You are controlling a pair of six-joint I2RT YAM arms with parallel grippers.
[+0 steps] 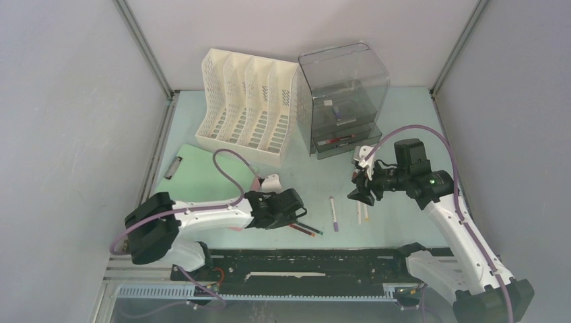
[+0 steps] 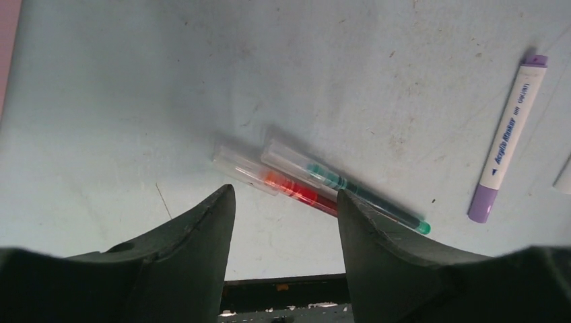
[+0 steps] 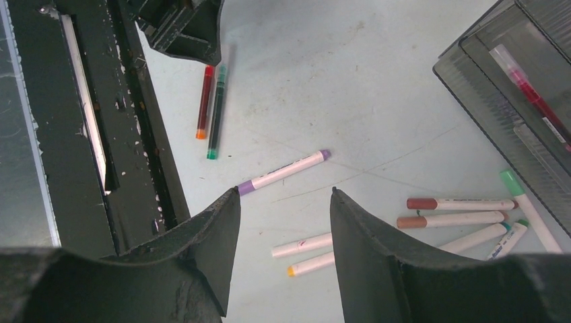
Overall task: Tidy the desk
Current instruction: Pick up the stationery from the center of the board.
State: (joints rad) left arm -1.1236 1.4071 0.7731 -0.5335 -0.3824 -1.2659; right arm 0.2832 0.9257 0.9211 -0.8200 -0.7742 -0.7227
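My left arm (image 1: 202, 217) lies low, reaching rightward, left gripper (image 2: 286, 198) jaws apart, gripping nothing. My right arm (image 1: 458, 225) is raised, right gripper (image 3: 285, 202) angled downward, jaws likewise apart.

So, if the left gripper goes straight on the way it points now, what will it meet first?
The left gripper would probably meet the red pen, lying on the desk between its open jaws, with the green pen close beside. Depth is unclear.

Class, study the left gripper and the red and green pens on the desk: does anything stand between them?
Nothing visible does. The red pen and green pen lie side by side on bare desk, right at the left gripper's parted jaws; the purple marker lies well aside.
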